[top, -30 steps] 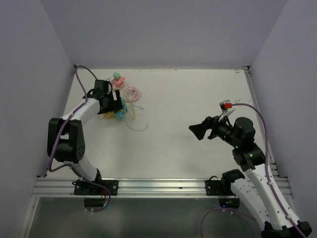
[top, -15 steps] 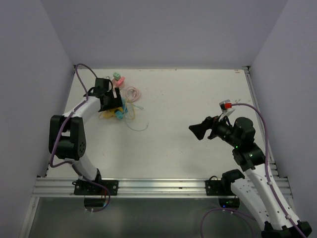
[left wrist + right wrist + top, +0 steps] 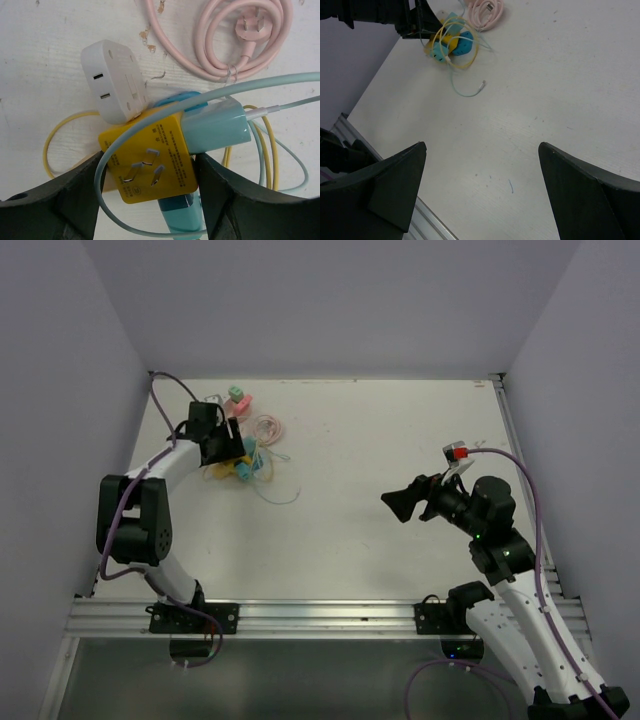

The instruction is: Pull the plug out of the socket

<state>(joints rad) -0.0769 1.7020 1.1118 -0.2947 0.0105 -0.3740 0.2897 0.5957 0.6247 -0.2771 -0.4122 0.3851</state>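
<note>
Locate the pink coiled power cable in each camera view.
Top external: pink coiled power cable, upper left.
Left wrist: top right corner.
Right wrist: top edge, centre, partly cropped.
Shared landmark: yellow cube-shaped plastic adapter close beside it.

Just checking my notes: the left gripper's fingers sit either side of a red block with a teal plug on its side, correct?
Not red: the block is yellow. The left wrist view shows it between the fingers of the left gripper, teal plug on its side.
</note>
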